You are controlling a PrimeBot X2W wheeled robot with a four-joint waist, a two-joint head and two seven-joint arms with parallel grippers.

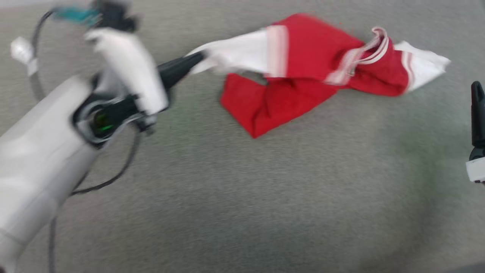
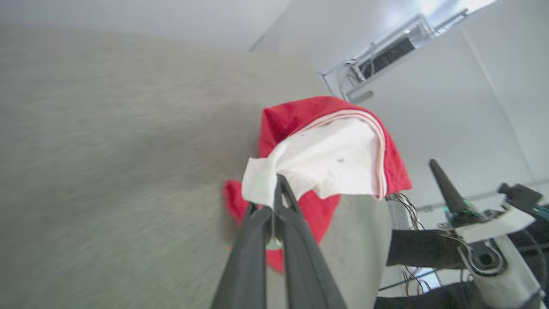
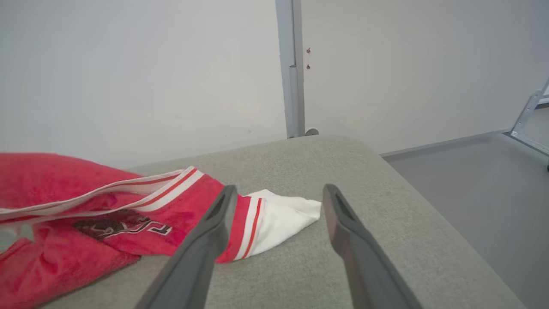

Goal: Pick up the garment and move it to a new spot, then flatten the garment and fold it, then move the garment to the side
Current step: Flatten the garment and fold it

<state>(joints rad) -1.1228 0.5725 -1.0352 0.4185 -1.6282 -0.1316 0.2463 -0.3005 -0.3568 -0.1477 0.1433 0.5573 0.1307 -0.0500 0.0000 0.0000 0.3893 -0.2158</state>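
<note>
**Left tool pinches the garment's white end; right tool stands open by its other end**

The garment (image 1: 303, 60) lies crumpled on the grey cloth-covered worktop (image 1: 265, 197). It is red in the middle, with a white patch at each end. A red flap points out from its near side, and a red-and-white striped trim (image 1: 373, 45) bunches up toward its right end.

The left tool (image 1: 199, 57) is at the garment's left end. Its two dark fingers are pressed together on the tip of the white patch, which is drawn out into a narrow point toward them. In the left wrist view the fingers (image 2: 296, 231) meet at a fold of white cloth, and the garment (image 2: 326, 159) humps up behind the grip, white in front and red behind and below. The pale forearm (image 1: 38, 151) reaches in from the garment's left, with a dark cable (image 1: 113, 178) looping under it.

The right tool (image 1: 477, 91) is just off the garment's right end and apart from the cloth. In the right wrist view its fingers (image 3: 201, 249) stand wide apart with nothing between them. The white right corner (image 3: 283, 214) lies flat on the worktop (image 3: 364, 171) beyond the gap, and one finger crosses in front of the striped edge. A dark print (image 3: 124, 225) shows on the red cloth left of that edge.

The head view is blurred, so finer folds are unclear.
</note>
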